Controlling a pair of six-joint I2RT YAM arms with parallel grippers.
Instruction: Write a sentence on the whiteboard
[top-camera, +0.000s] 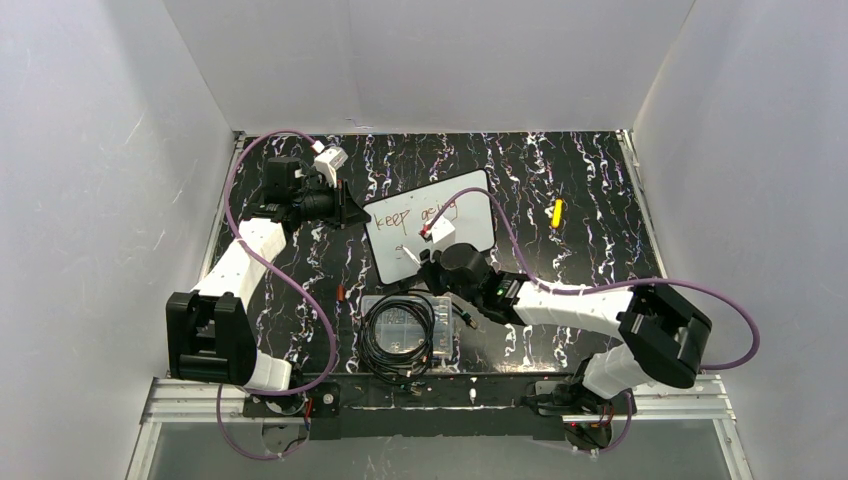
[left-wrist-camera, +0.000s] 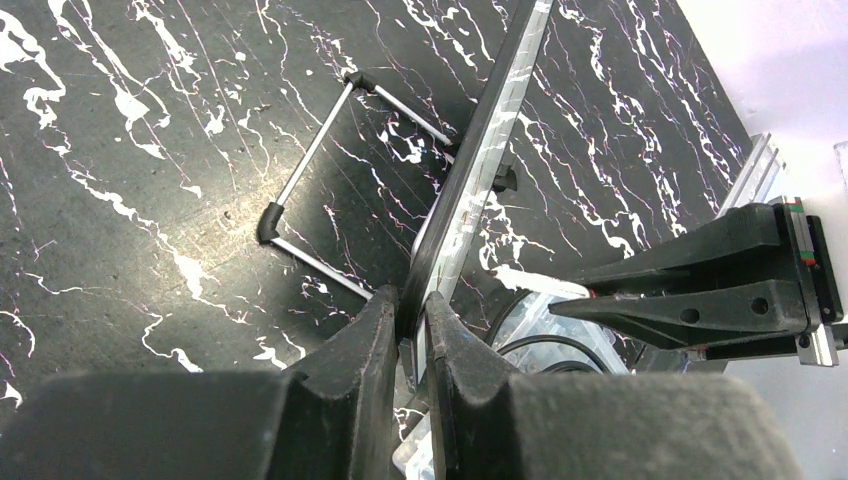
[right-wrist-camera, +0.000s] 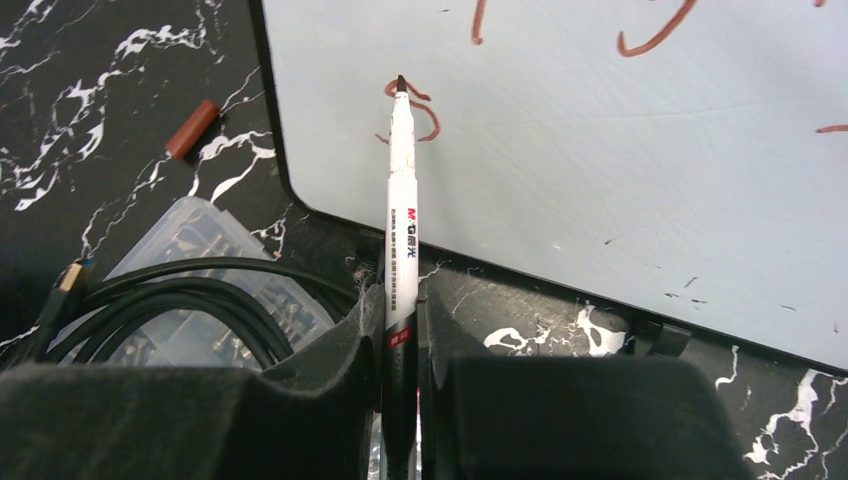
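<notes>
The whiteboard (top-camera: 390, 245) stands tilted at the table's middle, with "keep going" of the sentence (top-camera: 412, 213) on its top line. My left gripper (top-camera: 355, 212) is shut on the board's left edge; the left wrist view shows that black rim (left-wrist-camera: 480, 170) edge-on between the fingers of the left gripper (left-wrist-camera: 410, 310). My right gripper (top-camera: 432, 258) is shut on a white marker (right-wrist-camera: 401, 200). In the right wrist view, the right gripper (right-wrist-camera: 400, 300) holds the marker's tip against the whiteboard (right-wrist-camera: 600, 180), at a small reddish-brown curl (right-wrist-camera: 420, 108) low on the left.
A clear plastic box with coiled black cable (top-camera: 405, 330) sits just in front of the board, close under the right gripper. A brown marker cap (top-camera: 341, 293) lies left of it. A yellow piece (top-camera: 557, 212) lies right of the board. White walls enclose the table.
</notes>
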